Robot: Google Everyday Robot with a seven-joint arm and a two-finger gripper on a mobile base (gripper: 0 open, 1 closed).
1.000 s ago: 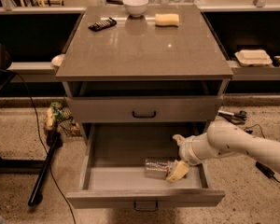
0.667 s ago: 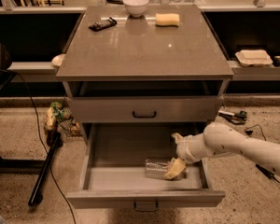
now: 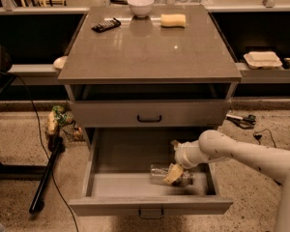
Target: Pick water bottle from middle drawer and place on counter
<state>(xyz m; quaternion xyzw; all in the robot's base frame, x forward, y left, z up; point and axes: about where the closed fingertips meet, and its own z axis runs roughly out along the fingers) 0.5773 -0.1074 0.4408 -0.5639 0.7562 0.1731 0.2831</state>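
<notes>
The water bottle (image 3: 158,173) lies on its side on the floor of the open middle drawer (image 3: 150,206), right of centre. My gripper (image 3: 173,172) reaches down into the drawer from the right on the white arm (image 3: 232,153). Its yellowish tip lies over the bottle's right half and hides the label there. The counter (image 3: 150,52) is the glossy grey-brown slab on top of the cabinet, above the drawer.
On the counter's far edge stand a white bowl (image 3: 140,5), a yellow sponge (image 3: 173,20) and a dark remote (image 3: 106,24). The shallower upper drawer front (image 3: 150,114) is closed above the arm. A black pole (image 3: 46,175) and cables lie on the floor at left.
My gripper has slid a little to the left over the bottle. The bottle still lies on the drawer floor in the same place.
</notes>
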